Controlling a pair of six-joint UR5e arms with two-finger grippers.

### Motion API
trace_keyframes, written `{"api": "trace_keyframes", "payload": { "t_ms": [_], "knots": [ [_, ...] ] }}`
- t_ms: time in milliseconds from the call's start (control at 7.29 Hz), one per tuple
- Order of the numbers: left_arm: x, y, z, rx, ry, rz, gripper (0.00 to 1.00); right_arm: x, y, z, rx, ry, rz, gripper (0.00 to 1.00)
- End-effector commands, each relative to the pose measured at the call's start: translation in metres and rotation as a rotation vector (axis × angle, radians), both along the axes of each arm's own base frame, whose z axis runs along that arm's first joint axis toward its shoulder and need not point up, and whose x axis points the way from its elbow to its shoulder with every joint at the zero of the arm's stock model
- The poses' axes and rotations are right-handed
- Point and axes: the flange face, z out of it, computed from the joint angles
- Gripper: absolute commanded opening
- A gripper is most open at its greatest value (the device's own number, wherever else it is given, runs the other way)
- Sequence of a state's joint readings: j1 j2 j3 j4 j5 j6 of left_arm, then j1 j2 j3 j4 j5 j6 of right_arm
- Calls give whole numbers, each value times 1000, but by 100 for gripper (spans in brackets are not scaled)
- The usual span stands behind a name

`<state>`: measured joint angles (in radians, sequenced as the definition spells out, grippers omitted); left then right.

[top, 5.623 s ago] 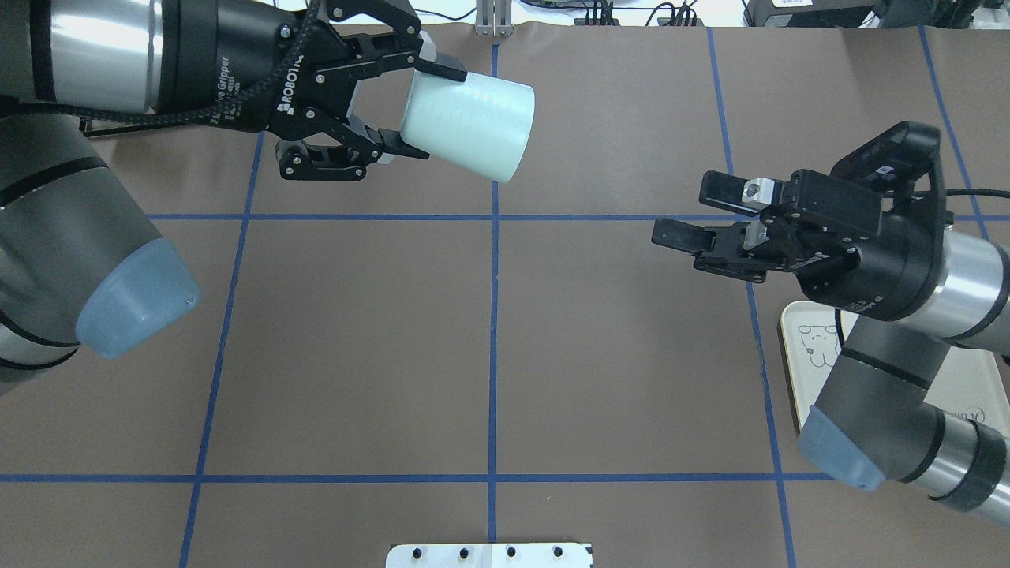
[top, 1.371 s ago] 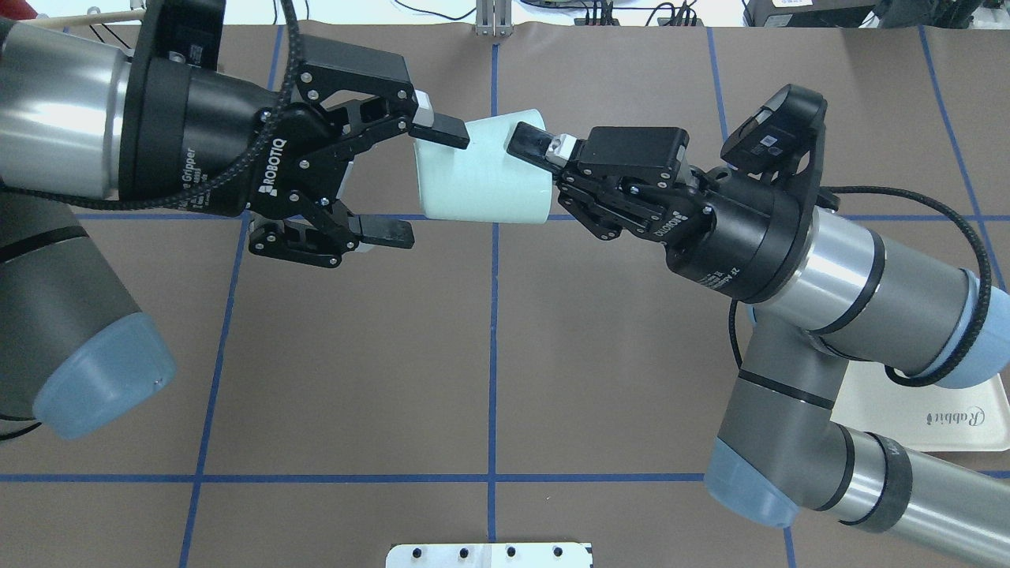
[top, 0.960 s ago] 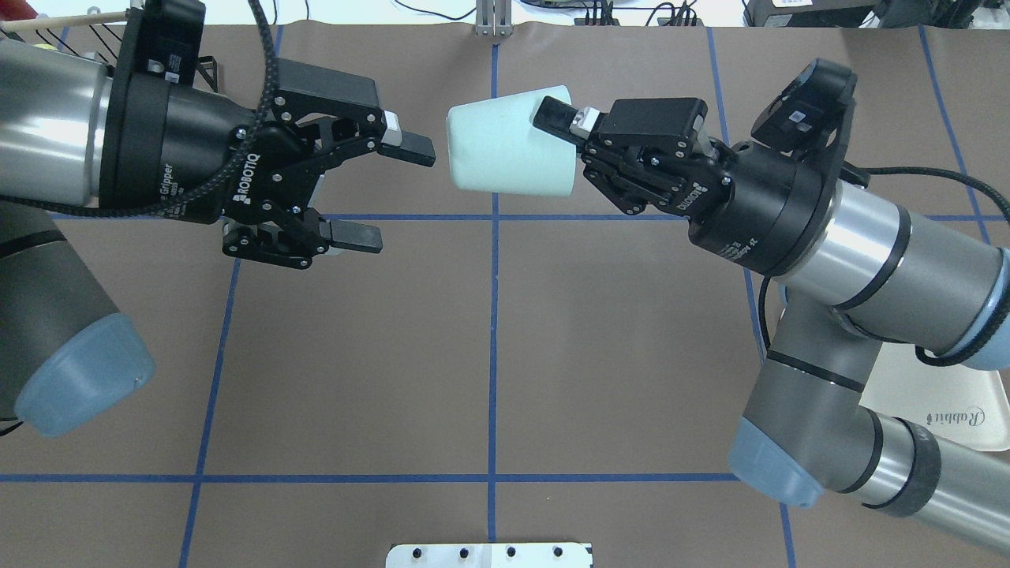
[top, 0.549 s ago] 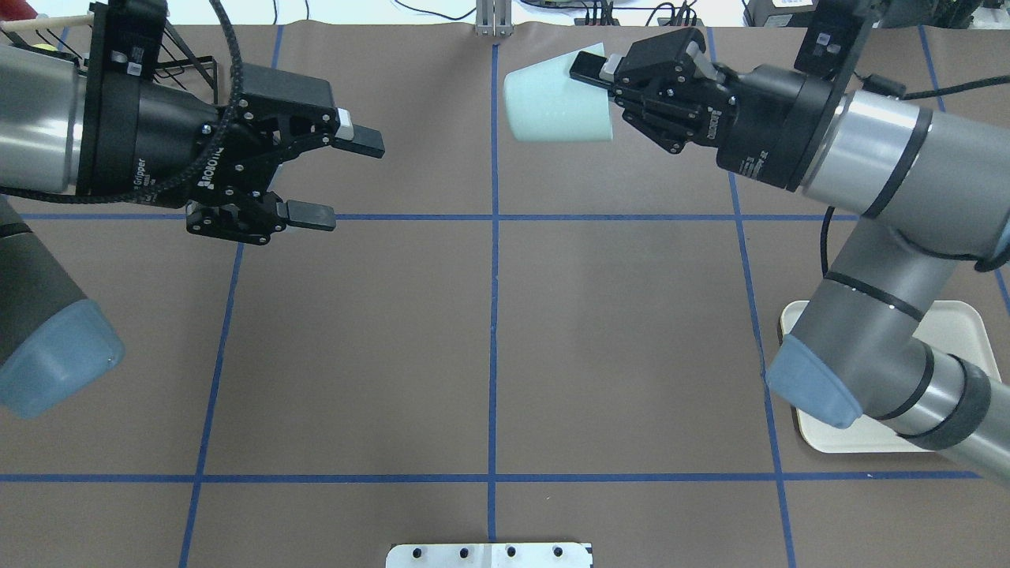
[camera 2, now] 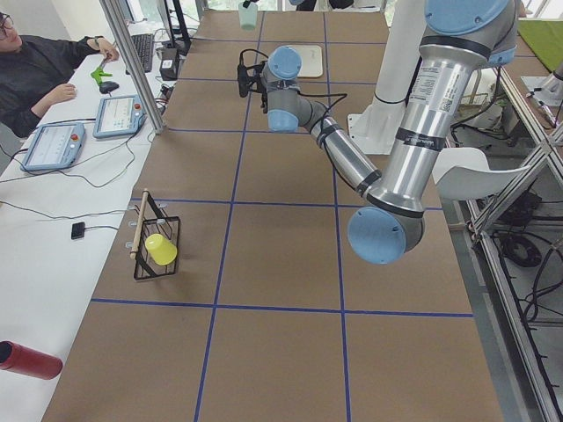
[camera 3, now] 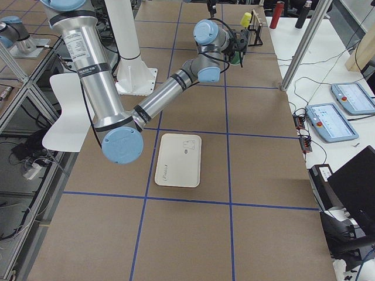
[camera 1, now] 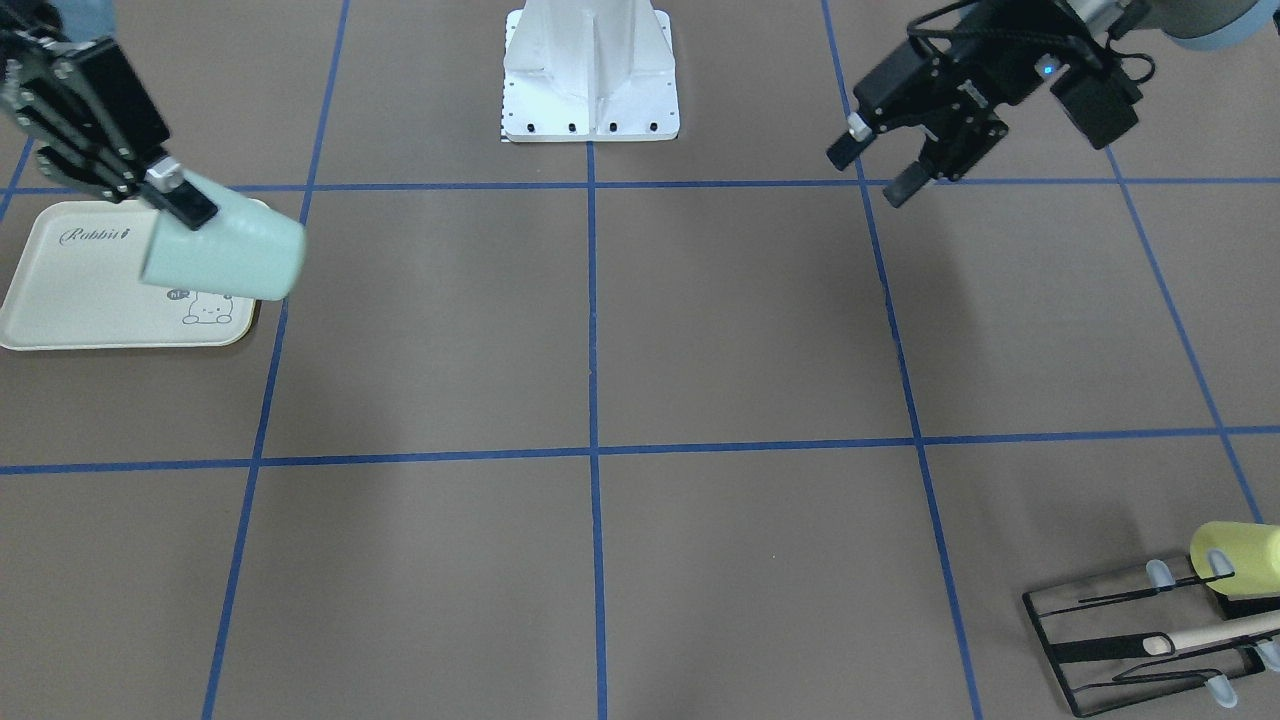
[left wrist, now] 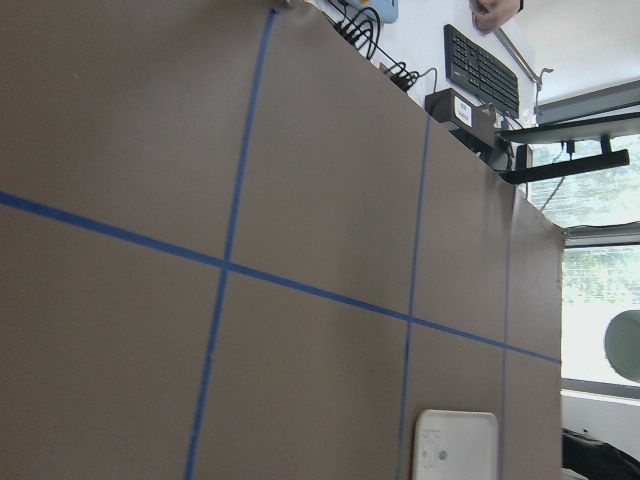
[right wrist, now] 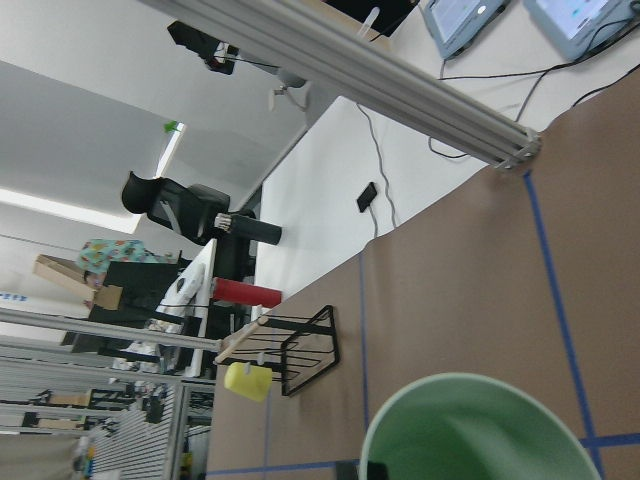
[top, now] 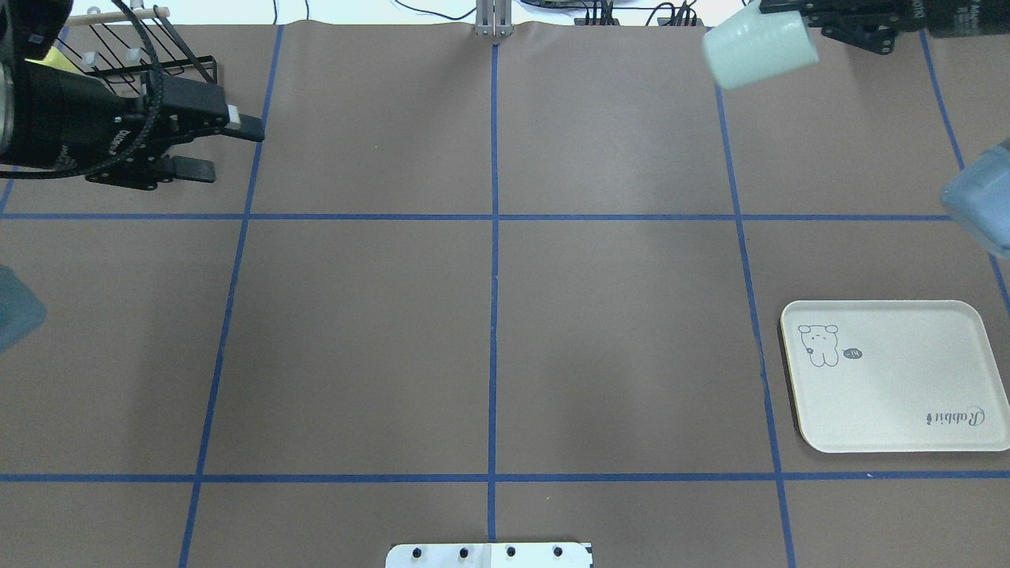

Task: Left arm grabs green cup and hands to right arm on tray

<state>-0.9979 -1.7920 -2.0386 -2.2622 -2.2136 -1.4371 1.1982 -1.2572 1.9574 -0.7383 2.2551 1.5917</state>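
carrying: right end effector clenched on green cup rim, cup sideways.
left end effector: released, empty.
risk: rim pinch may slip; tilted cup may topple on tray.

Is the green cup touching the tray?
Apart. The overhead view shows the green cup in the right claw, well clear of the tray.
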Motion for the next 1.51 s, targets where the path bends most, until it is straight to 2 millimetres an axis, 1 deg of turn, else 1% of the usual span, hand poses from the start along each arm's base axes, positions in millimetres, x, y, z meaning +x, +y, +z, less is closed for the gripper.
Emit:
{"api": "trace_keyframes", "payload": {
  "t_ms": [0, 137, 274, 411, 549, 686, 823, 960, 1097, 1234, 1371],
  "knots": [
    [-46, -22, 66, 96, -281, -2, 100, 37, -10, 55, -4, 204, 4, 0],
    [-80, -28, 105, 149, -424, 24, 100, 40, -10, 82, 6, 297, -19, 0],
    [-114, -25, 152, 209, -560, 90, 100, 43, -4, 114, 21, 384, -49, 0],
    [-148, -21, 205, 270, -668, 164, 100, 46, 4, 150, 45, 474, -95, 0],
    [-186, -17, 261, 310, -742, 228, 100, 48, 13, 175, 49, 530, -135, 0],
    [-220, -15, 315, 292, -783, 263, 100, 40, 17, 180, 7, 555, -177, 0],
    [-255, -3, 366, 262, -774, 287, 100, 24, 30, 176, -24, 578, -237, 0],
    [-284, 7, 402, 252, -765, 299, 100, 11, 54, 196, 0, 662, -268, 0],
    [-299, 15, 427, 210, -767, 296, 100, -1, 91, 218, 1, 803, -251, 0],
    [-298, 19, 442, 183, -752, 309, 100, -2, 114, 229, 2, 828, -261, 0],
    [-297, 27, 457, 141, -742, 326, 100, 3, 134, 246, 31, 829, -240, 0]
  ]
}}
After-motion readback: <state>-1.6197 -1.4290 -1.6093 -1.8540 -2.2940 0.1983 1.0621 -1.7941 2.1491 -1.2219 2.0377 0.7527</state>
